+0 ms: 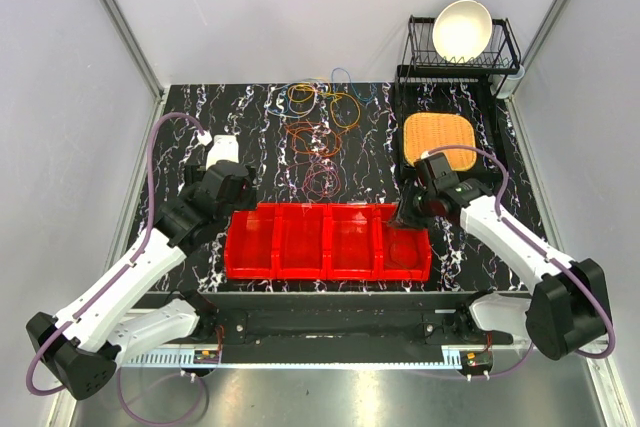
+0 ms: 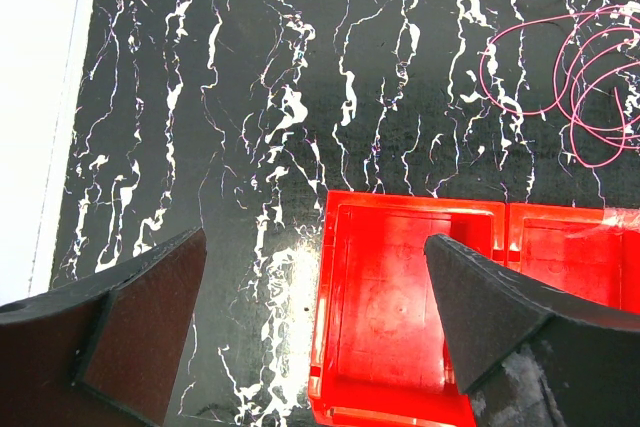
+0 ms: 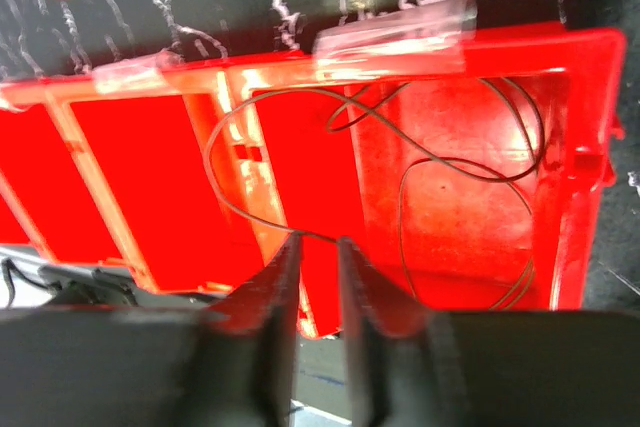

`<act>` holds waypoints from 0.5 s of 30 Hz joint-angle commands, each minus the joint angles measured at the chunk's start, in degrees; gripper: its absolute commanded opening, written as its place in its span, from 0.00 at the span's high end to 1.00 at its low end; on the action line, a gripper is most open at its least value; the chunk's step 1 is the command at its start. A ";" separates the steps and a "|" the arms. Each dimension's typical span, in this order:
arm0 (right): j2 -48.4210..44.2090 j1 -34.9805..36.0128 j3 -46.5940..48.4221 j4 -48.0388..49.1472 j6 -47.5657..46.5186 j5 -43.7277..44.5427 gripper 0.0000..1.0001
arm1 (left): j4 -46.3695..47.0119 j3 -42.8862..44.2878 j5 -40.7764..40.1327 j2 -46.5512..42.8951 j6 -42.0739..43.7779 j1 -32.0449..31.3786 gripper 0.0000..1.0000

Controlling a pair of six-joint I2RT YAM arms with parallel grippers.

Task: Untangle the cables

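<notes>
Right gripper hangs nearly shut at a thin dark cable in the red tray, can't tell if it's pinched. Left gripper gapes, empty. Other cables sit far across the table: light, floppy, so I'd grab an outer loop.

Bright, even light falls from above. Glare sheens the table left of the red bins, and the close foreground blurs.
</notes>
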 commanded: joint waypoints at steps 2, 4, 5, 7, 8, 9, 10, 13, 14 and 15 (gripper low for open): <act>0.67 -0.21 -2.30 3.13 -0.58 3.88 0.83 | 1.16 1.40 0.78 0.30 0.59 -0.18 0.04; 2.33 -0.13 -2.82 3.21 -0.58 4.07 0.90 | 1.25 1.31 0.87 0.38 0.68 -0.18 0.04; 2.86 -0.13 -2.91 3.22 -0.58 3.63 0.92 | 1.25 1.40 0.87 0.47 0.59 -0.18 0.04; 3.39 -0.21 -3.70 4.09 -0.32 3.36 0.96 | 1.25 1.31 0.87 0.47 0.59 -0.18 0.04; 3.40 -0.13 -4.14 4.44 0.03 3.36 0.96 | 1.16 1.31 0.87 0.47 0.59 -0.27 0.04; 3.22 -0.13 -4.58 4.62 0.12 3.54 0.96 | 1.16 1.31 0.87 0.47 0.59 -0.18 0.04; 3.48 -0.21 -4.84 4.71 0.30 3.89 0.96 | 1.16 1.40 0.87 0.56 0.59 -0.27 0.04; 4.88 -0.13 -5.55 5.06 0.56 5.38 0.95 | 1.16 1.40 0.96 0.56 0.59 -0.27 0.04; 5.50 -0.13 -5.81 5.15 0.56 5.64 0.95 | 1.08 1.40 1.04 0.56 0.68 -0.27 0.04; 6.11 -0.13 -6.08 5.41 0.65 5.91 0.97 | 1.25 1.49 1.04 0.56 0.59 -0.27 0.04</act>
